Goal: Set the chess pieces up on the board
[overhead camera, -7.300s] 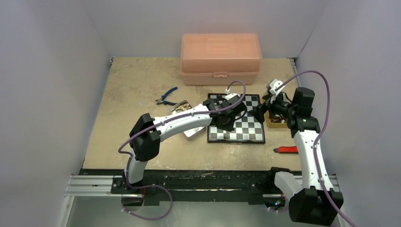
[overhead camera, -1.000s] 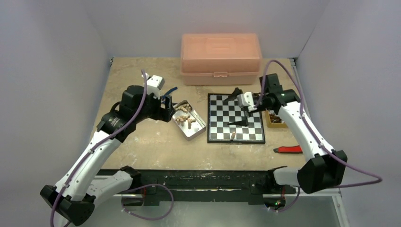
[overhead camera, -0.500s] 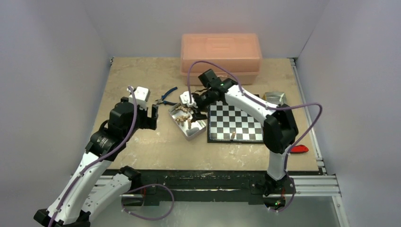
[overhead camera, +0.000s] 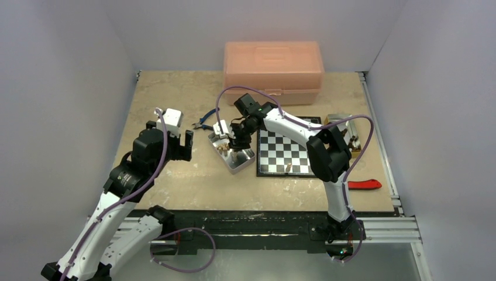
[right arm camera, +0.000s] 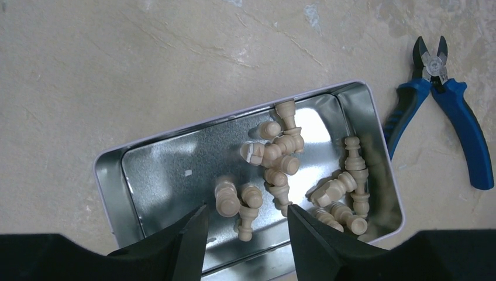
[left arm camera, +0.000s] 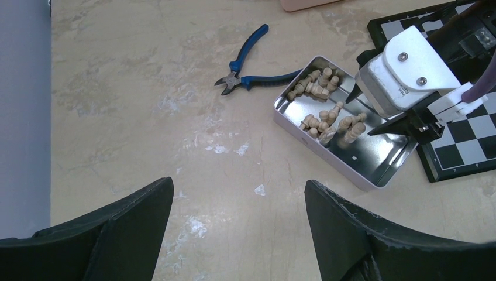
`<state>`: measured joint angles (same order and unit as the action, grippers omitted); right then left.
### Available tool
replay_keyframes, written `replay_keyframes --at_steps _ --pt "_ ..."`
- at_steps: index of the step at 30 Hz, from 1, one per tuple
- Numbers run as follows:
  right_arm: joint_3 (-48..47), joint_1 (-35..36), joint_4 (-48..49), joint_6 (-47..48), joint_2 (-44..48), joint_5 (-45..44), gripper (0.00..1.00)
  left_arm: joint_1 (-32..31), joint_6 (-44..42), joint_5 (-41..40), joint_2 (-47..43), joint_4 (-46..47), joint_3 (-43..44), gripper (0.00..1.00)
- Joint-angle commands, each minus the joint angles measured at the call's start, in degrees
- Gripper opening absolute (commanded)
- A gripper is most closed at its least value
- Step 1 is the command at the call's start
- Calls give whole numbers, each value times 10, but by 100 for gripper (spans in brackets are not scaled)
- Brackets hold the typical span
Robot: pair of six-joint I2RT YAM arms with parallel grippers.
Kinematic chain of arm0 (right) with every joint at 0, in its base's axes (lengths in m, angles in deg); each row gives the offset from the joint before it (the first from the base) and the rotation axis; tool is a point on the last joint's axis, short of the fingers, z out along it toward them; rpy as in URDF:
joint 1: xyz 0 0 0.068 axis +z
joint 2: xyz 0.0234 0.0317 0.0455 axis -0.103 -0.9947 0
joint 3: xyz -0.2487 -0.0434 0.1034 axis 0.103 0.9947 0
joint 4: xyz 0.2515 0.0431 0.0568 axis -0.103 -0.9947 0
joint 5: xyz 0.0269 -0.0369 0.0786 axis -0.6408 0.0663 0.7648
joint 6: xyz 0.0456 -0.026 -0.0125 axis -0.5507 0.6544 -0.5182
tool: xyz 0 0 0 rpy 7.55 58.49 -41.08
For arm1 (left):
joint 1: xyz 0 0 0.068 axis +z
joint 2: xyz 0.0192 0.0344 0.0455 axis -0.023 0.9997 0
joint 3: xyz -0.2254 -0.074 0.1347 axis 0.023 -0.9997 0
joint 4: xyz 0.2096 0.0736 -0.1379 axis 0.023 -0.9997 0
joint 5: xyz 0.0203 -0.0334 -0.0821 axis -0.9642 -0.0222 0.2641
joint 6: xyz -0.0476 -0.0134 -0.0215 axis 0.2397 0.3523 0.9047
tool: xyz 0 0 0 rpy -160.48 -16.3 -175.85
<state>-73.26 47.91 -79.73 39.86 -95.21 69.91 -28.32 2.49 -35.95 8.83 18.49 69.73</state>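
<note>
Top external alone shows the pink box [overhead camera: 272, 70] behind the board [overhead camera: 286, 155].

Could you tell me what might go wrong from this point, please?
1. The right pincer brackets two or three light chess pieces lying jumbled in the tin. Closing there may grab several, or pinch one askew and drop it.
2. The right arm reaches across the board, where a lone piece sits near the front edge. The return swing could knock it.
</note>
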Motion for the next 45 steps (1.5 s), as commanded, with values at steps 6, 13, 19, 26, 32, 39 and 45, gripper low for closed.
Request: replay_keyframes --at_steps 6,13,19,26,32,39,45 --pt "-11 8 19 -10 -6 -19 50 4 -12 4 0 23 -3 82" --pt "-4 10 17 -8 -11 -18 48 4 -12 4 -2 23 -3 82" --pt "-4 11 17 -9 -18 -18 45 4 -12 5 -2 23 -3 82" --pt "-3 12 15 -9 -24 -21 42 5 -12 5 -1 23 -3 82" --pt "-2 13 13 -9 -27 -20 42 5 -13 6 -1 24 -3 82" --pt "-3 13 10 -9 -32 -20 40 5 -13 6 -1 23 -3 82" --pt "-10 14 3 -8 -31 -13 20 5 -13 7 -1 23 -3 82"
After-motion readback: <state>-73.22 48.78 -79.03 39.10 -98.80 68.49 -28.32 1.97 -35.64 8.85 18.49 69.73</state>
